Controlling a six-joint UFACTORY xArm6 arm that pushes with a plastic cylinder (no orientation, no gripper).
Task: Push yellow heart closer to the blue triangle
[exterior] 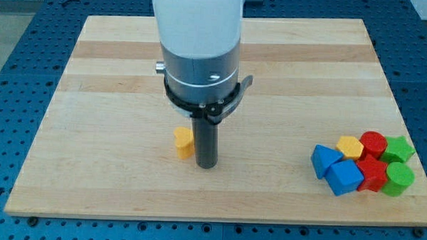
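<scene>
The board [222, 70] is pale wood with a fine grain, banded in lighter and slightly darker strips, and a faint reddish streak runs across near its 12 o'clock edge. The surface around it [31, 42] is deep blue, dotted with a regular grid of small dark holes. The arm's housing [197, 23] is white above a silver-grey collar ringed in black, and the rod ending in the tip [207, 166] is dark grey.

The yellow heart [183, 142] is a warm orange-yellow. The blue triangle [324, 159] and blue cube [345, 176] share a saturated mid-blue. Towards 3 o'clock sit a yellow hexagon [350, 147], a red cylinder [373, 143], a red block [372, 172], a green star [397, 148] and a green cylinder [399, 177], the greens a vivid lime.
</scene>
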